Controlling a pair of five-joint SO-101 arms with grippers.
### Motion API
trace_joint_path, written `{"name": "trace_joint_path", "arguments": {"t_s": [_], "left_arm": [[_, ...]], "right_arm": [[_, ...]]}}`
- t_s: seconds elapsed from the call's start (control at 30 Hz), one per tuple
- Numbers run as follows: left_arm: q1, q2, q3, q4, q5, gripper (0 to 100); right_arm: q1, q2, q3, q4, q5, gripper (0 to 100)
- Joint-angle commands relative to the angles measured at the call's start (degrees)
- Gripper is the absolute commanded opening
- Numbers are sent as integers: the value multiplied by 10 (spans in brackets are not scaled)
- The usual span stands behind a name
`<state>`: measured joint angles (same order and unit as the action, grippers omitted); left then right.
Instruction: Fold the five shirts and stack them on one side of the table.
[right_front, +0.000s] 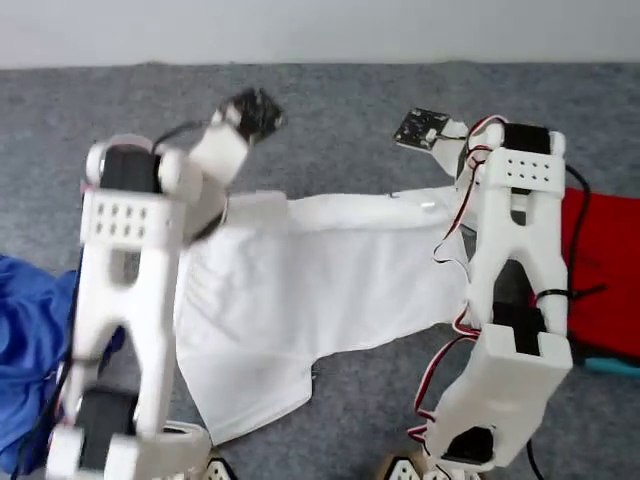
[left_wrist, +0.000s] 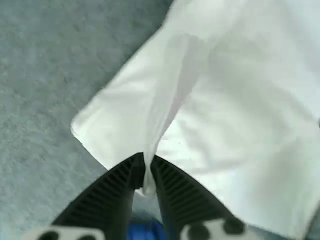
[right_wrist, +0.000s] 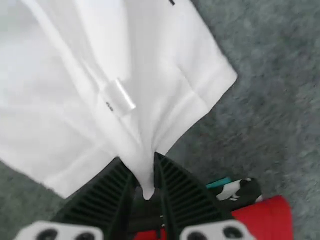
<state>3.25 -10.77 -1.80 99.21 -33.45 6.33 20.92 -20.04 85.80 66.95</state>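
Shirts of several colours lie on the grey tabletop (right_front: 340, 110). The white shirt (right_front: 300, 290) is spread across the middle, between the two arms. Its far edge runs side to side across the tabletop, and this is the line along which it is drawn out. From that edge the cloth trails back toward the arm bases. One flap juts out at the near left corner, pointing toward the left arm's base. The left gripper (left_wrist: 145, 175) holds the left end of the far edge. Its black ribbed fingers (left_wrist: 120, 185) are pressed together on a thin ridge of white fabric that rises out of a squared-off corner of the shirt. The right gripper (right_wrist: 147, 180) holds the right end the same way. Its fingers (right_wrist: 172, 190) pinch a gathered fold, and creases fan out from that fold across the cloth. A small pale tag (right_wrist: 119, 97) sits on the fabric near this grip, beside a hemmed, sleeve-like corner. I cannot tell from the tag alone which end is the collar. The blue shirt (right_front: 30, 330) lies crumpled at the left edge of the tabletop, beside the left arm and apart from the white one. The red shirt (right_front: 605, 270) lies at the right edge, partly behind the right arm.
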Motion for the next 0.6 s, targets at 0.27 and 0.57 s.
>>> {"name": "trace_joint_path", "arguments": {"t_s": [0.27, 0.57], "left_arm": [[4, -394, 422, 16, -33, 13], [10, -468, 459, 16, -33, 13]], "right_arm": [[22, -32, -28, 111, 38, 10], [26, -33, -18, 167, 37, 10]]}}
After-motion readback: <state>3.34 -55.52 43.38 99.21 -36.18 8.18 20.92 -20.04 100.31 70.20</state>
